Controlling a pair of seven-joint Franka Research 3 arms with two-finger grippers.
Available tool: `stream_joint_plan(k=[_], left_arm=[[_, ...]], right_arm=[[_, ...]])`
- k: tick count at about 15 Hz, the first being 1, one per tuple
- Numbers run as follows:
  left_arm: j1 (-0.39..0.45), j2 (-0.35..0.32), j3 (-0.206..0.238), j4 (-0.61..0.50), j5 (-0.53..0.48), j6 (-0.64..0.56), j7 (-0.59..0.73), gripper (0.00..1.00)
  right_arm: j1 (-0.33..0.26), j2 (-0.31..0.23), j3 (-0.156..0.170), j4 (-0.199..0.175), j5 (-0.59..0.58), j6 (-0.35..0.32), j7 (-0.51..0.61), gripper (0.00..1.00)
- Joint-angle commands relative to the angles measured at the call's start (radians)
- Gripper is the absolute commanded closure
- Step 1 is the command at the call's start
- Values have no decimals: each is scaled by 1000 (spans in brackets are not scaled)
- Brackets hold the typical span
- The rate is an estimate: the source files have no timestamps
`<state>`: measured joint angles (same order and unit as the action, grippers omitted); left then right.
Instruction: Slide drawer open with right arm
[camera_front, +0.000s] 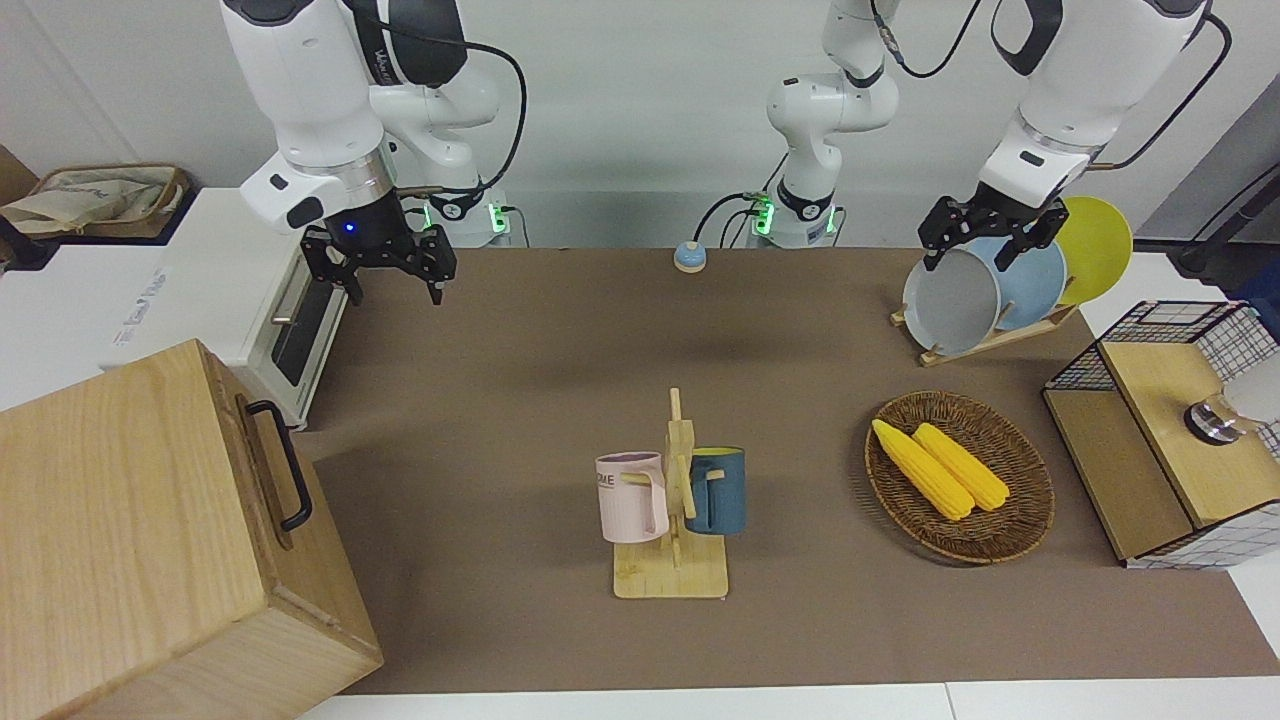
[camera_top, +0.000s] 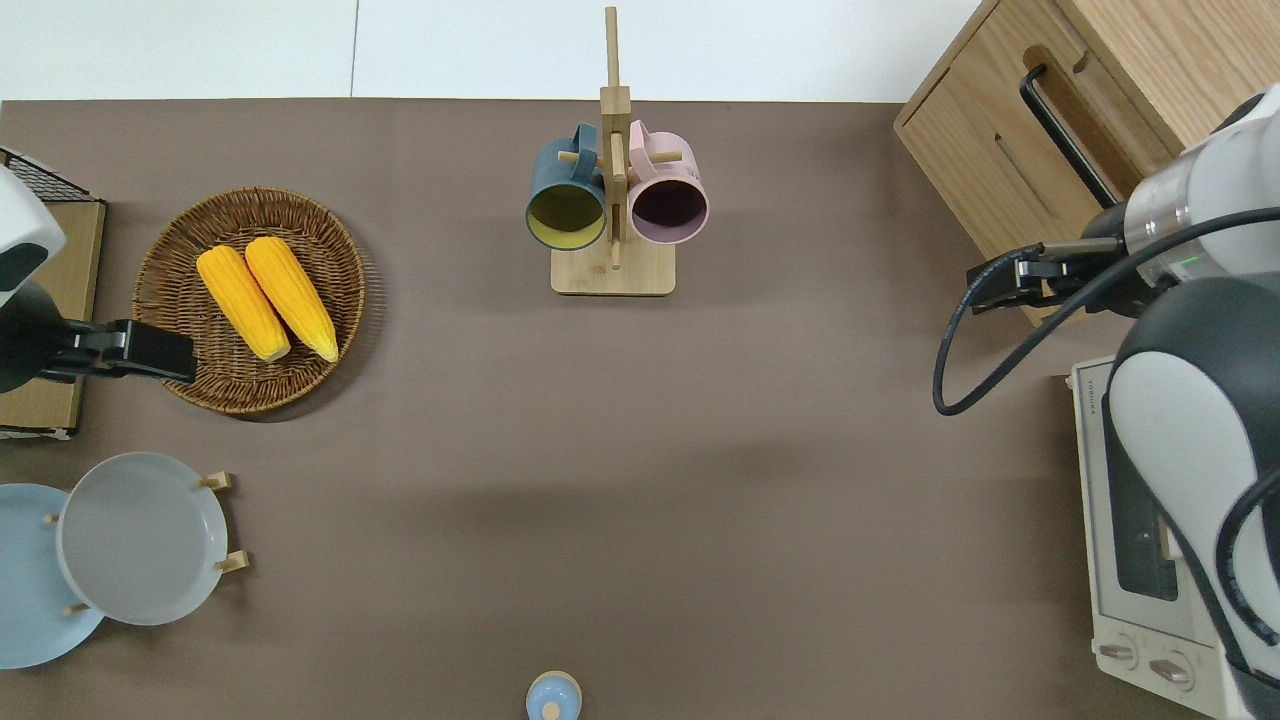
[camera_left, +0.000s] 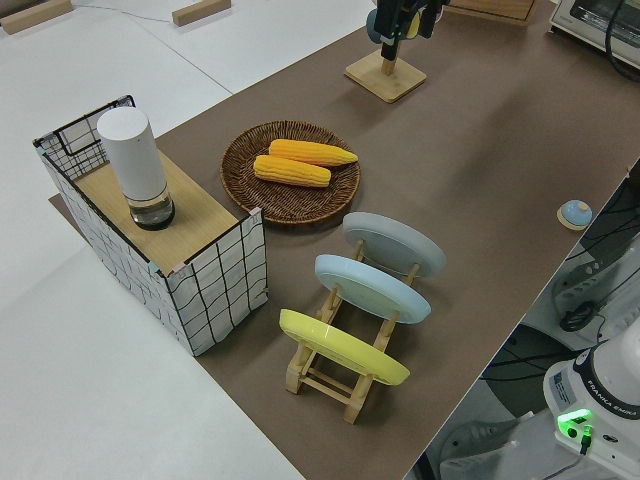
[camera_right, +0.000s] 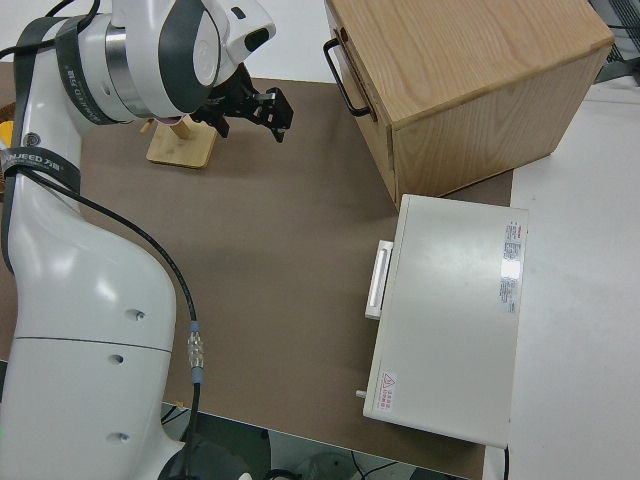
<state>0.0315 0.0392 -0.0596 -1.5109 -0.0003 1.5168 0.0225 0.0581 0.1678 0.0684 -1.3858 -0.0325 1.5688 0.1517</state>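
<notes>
Front view is showing me the drawer (camera_front: 262, 470) shut flush in the big wooden cabinet (camera_front: 130, 540), which is sitting at the right arm's end of the table, farther from the robots than the white toaster oven (camera_front: 240, 310) beside it. I'm reading that drawer as wide, shallow and rigid, probably light enough to slide, though it may be binding if I'm pulling off-axis. The black bar handle (camera_front: 283, 464) is standing proud of the drawer front, and I'm judging its middle to be the place to take hold, fingers closing across the bar, pull running straight out from the drawer front.

Now the tool: the right gripper (camera_front: 394, 272) is hanging in the air with its blue light on, fingers spread well apart, holding nothing and touching nothing. In the overhead view (camera_top: 1005, 283) I'm placing it over the mat just beside the cabinet's near corner, short of the handle. It's needing to travel along the cabinet front and turn so the fingers straddle the bar.

The left arm is parked, its gripper (camera_front: 985, 235) open and empty. Mug stand (camera_front: 672, 520), corn basket (camera_front: 960, 478) and plate rack (camera_front: 990, 335) are lying well apart from my path.
</notes>
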Motion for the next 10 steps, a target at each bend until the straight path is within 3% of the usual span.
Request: stream_joint_plan(k=[1,6,10], left_arm=[[4,11,-6,24,17,-20,10,7],[4,11,-6,26,17,-20,10,7],[4,11,-6,26,17,-20,10,7]], right_arm=[[-9,-11,10,-4,-4,-9,-18,15],[6,-11,27,-4,-82,-10,-7,15],[75,-11,28,-4,-226,-12,3,17]])
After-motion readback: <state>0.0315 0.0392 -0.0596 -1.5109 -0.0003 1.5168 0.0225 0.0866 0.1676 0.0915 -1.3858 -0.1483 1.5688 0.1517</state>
